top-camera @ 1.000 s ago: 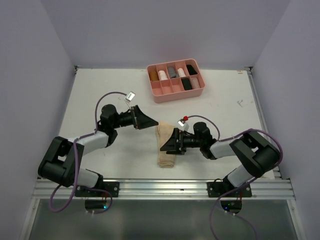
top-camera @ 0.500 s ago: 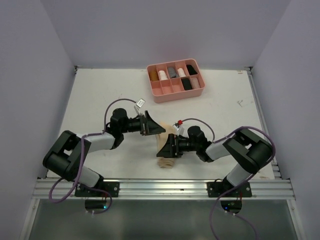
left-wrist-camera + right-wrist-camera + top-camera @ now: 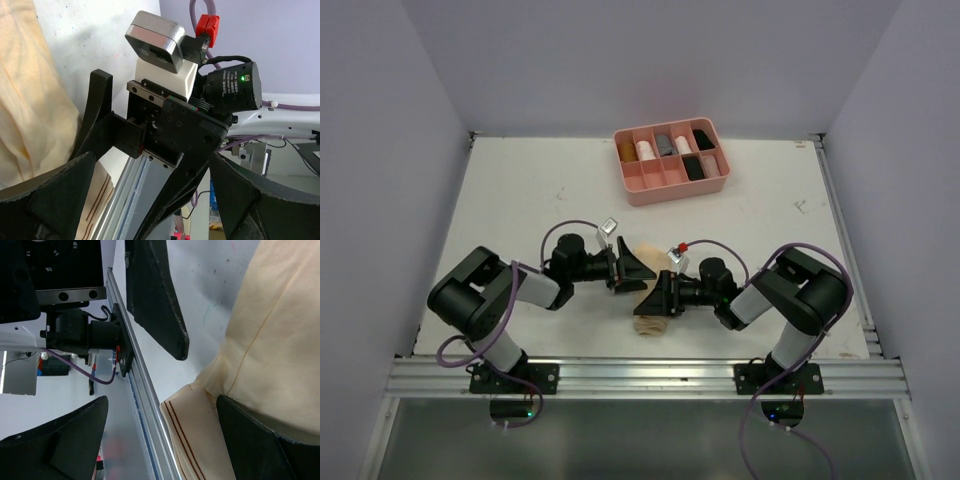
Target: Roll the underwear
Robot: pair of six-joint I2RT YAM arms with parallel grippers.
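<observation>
top view, near edge first: aluminium rail [image 3: 650,375] with both arm bases bolted on, left arm [image 3: 485,300] at 7 o'clock, right arm [image 3: 800,300] at 5 o'clock. both arms are folded low, elbows out, forearms lying almost flat over the table [image 3: 520,190] and pointing inward at each other. the left gripper [image 3: 638,270] points toward 3 o'clock, the right gripper [image 3: 655,298] toward 9 o'clock, tips nearly meeting just near of table centre. the pale tan underwear [image 3: 647,325] lies there under both grippers as a narrow folded strip running 6 to 12 o'clock; its ends show past them and the middle is hidden. left wrist view: own fingers [image 3: 50,195] spread wide, tan cloth at 9 o'clock, the right gripper's body filling the middle. right wrist view: own fingers [image 3: 260,440] also spread wide, one lying over the cloth, which has brown stitch lines at its hem, and a left finger at 12 o'clock. cannot tell if any finger presses the cloth. far side at 12 o'clock, well apart: pink divided tray [image 3: 670,193] holding small rolled pieces [image 3: 692,167], some black, one pale pink.
</observation>
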